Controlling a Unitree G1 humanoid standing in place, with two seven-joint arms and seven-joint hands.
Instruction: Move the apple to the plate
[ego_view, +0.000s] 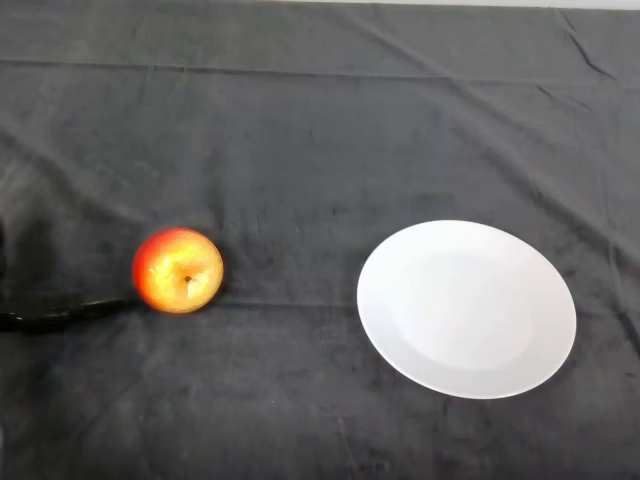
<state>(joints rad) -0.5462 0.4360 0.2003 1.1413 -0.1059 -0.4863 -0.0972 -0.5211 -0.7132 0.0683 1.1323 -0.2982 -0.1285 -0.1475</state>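
Note:
A red and yellow apple (178, 271) lies on the dark cloth at the left of the head view, with its stem end facing up. A white round plate (466, 308) lies on the cloth at the right, a good way from the apple. Nothing is on the plate.
The dark cloth (300, 130) covers the whole table and has folds and creases, mostly toward the far side and the right edge.

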